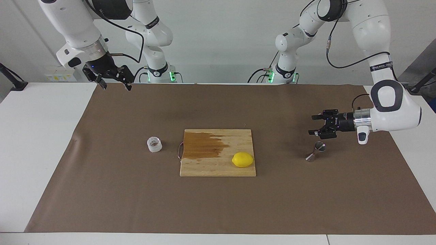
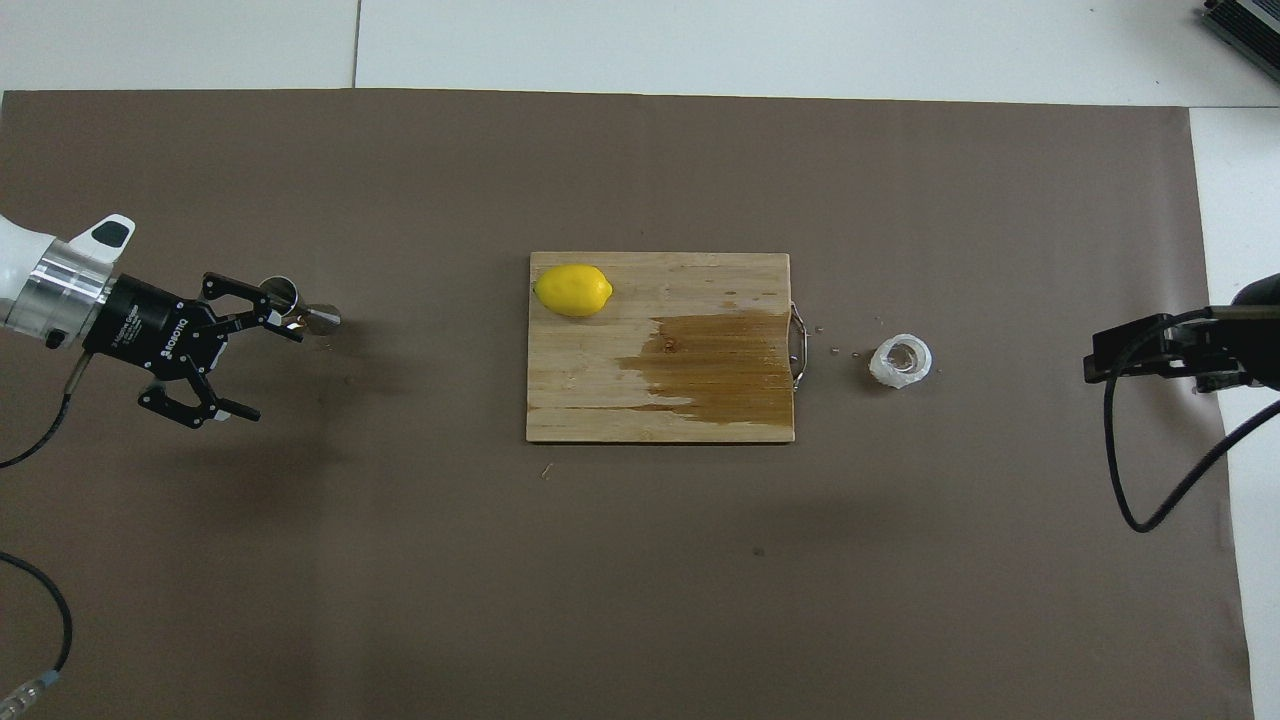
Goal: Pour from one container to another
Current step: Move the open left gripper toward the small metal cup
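Note:
The clear textured glass cup stands on the brown mat toward the right arm's end, beside the board's metal handle. The steel hourglass jigger stands on the mat toward the left arm's end. My left gripper hangs slanted and open over the mat just beside the jigger's rim. It holds nothing and does not touch the jigger. My right gripper waits open and empty over the mat's edge at its own end.
A wooden cutting board with a dark wet patch lies mid-mat. A lemon rests on its corner. Small drops dot the mat between board and cup. White table surrounds the mat.

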